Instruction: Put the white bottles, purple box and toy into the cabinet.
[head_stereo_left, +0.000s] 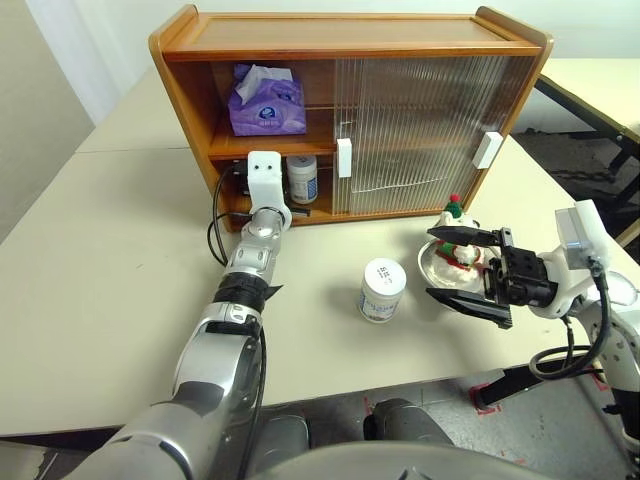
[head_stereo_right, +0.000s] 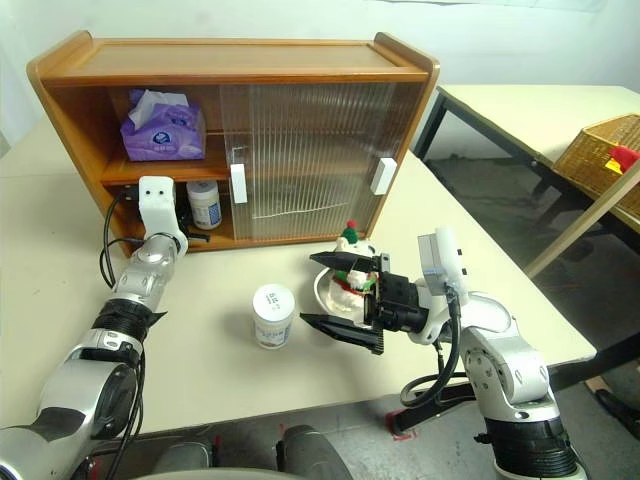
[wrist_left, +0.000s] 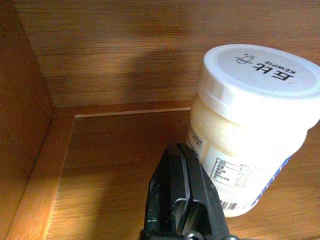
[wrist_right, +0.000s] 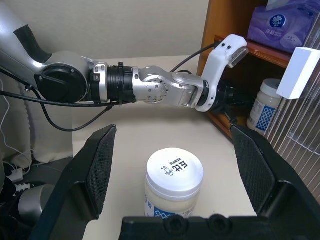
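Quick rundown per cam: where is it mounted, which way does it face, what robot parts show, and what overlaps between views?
Left and right eye: on the head, looking forward and down at the cabinet on the table; both arms show.
Left wrist: inside the lower shelf, along the shut left gripper at a bottle.
Right wrist: along the open right gripper at the other bottle, the left arm beyond.
Shared: the right wrist and eye views show both bottles, the purple box and the left arm.

Purple box (head_stereo_left: 267, 101) on cabinet (head_stereo_left: 350, 40) shelf; white bottles (head_stereo_left: 302, 179), (head_stereo_left: 382, 290); toy (head_stereo_left: 457, 238) outside
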